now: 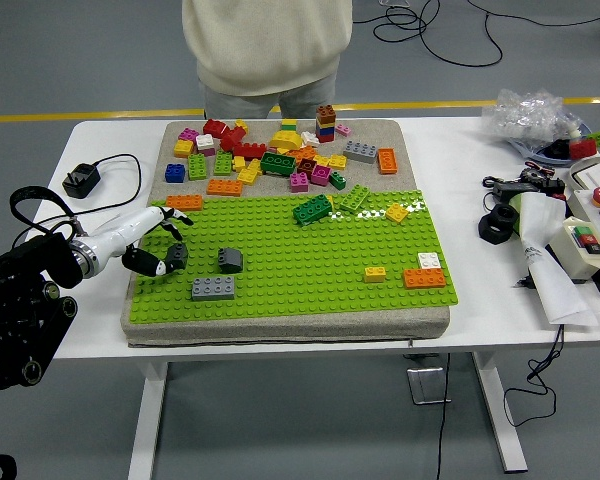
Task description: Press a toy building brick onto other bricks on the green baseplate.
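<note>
left hand (152,240) over green baseplate (310,262) edge, fingers open at dark grey brick (176,256)

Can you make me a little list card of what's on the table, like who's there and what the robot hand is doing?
robot hand: left robot hand at the baseplate's left edge, fingers open at a small dark grey brick
baseplate: green baseplate on a grey mat
bricks on baseplate: grey brick, dark grey curved brick, orange brick, yellow brick
loose pile: colourful bricks on the mat behind the baseplate
person: stands at the far side
right arm: not seen
</note>
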